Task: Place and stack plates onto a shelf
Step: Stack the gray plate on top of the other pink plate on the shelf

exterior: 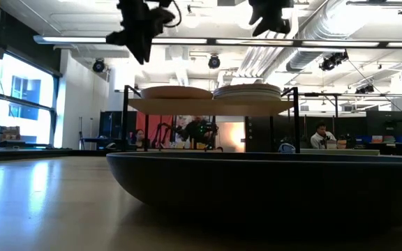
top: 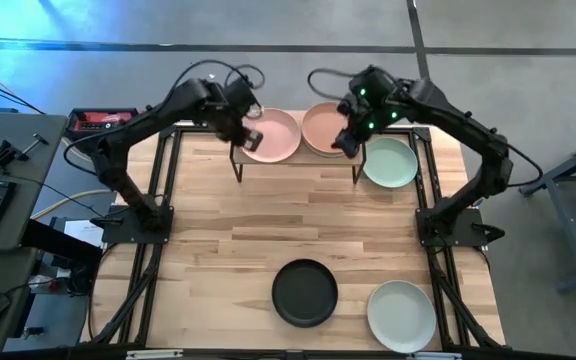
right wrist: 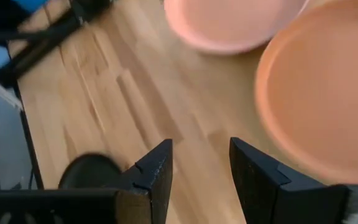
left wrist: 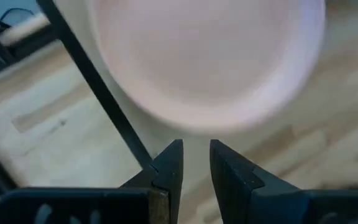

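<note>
In the high view the left gripper (top: pixel 251 135) hung over the shelf (top: pixel 298 158) at about 11 o'clock on the tabletop (top: pixel 228 235), just beside the left rim of the pink plate (top: pixel 272 134) that sat on the shelf's left half; its wrist view showed the fingers (left wrist: pixel 169 167) set narrowly apart with nothing between them, the pink plate (left wrist: pixel 210 56) lying just beyond the tips. Next to it, at 12 o'clock, a peach plate (top: pixel 322 127) topped a stack on the shelf's right half, and the low view showed that stack (exterior: pixel 248 91) as several plates high, standing beside the single plate (exterior: pixel 176 92) on the wooden top. The right gripper (top: pixel 349 141) hovered at the stack's right edge; its own fingers (right wrist: pixel 157 171) stood somewhat wider apart and held nothing, with the peach plate (right wrist: pixel 322 93) and the pink one (right wrist: pixel 232 22) beyond them. Just right of the shelf, at about 1 o'clock, a pale green plate (top: pixel 390 162) rested on the tabletop. Down at 6 o'clock lay a black plate (top: pixel 305 292), which filled the foreground of the low view (exterior: pixel 271 185), and near it, at about 5 o'clock, a second pale green plate (top: pixel 402 315) lay close to the table's front edge.
</note>
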`<state>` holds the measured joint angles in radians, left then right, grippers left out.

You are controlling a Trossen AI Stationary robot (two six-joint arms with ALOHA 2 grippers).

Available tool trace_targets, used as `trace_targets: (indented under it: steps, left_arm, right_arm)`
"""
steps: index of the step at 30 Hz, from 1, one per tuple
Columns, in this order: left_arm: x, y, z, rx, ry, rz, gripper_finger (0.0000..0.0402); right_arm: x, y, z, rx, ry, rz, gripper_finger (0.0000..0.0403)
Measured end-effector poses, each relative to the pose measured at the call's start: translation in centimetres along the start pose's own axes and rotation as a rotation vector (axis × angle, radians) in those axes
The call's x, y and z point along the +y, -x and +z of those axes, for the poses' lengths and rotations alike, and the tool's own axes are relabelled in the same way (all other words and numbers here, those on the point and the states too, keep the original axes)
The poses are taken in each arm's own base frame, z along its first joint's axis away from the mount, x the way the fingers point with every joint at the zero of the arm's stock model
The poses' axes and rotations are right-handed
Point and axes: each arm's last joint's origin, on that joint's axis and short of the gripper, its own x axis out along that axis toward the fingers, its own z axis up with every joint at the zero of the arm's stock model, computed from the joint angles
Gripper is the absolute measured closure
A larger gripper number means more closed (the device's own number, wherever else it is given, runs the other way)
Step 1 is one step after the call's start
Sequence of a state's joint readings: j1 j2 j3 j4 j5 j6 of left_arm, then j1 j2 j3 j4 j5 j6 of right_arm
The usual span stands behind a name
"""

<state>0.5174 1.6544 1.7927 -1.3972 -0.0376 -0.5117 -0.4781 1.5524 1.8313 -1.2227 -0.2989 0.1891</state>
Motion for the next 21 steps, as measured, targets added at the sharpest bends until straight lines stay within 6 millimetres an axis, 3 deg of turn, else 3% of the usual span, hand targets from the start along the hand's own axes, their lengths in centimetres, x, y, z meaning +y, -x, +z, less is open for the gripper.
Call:
trace_targets:
  steps: [10, 21]
  left_arm:
    - [-5.7, 1.0, -5.3, 0.037, -0.206, 0.029, 0.0351]
    - [-10.6, 2.2, -11.4, 0.038, -0.461, -0.014, 0.0353]
  right_arm:
    - [6.4, -3.6, -4.3, 0.203, -0.103, -0.081, 0.0265]
    - [12.3, -8.2, -12.3, 0.392, -0.338, -0.203, 0.0265]
